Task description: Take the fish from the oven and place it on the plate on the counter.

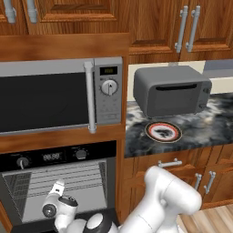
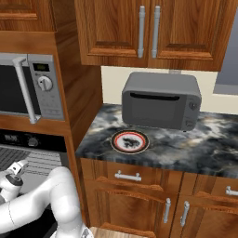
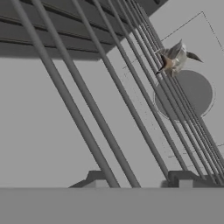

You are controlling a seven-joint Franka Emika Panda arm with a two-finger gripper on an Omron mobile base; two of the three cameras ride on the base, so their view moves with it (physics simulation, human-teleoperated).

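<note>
The white arm rises from the base, its bulky elbow held high, then folds down and forward so the forearm runs low toward the left. The wrist tips upward at the end, carrying the end effector (image 1: 58, 185) with its pale hand angled up and away from the base. In the hand view the two dark fingertips (image 3: 180, 177) stand apart with a clear gap between them, nothing held between the pads.
</note>
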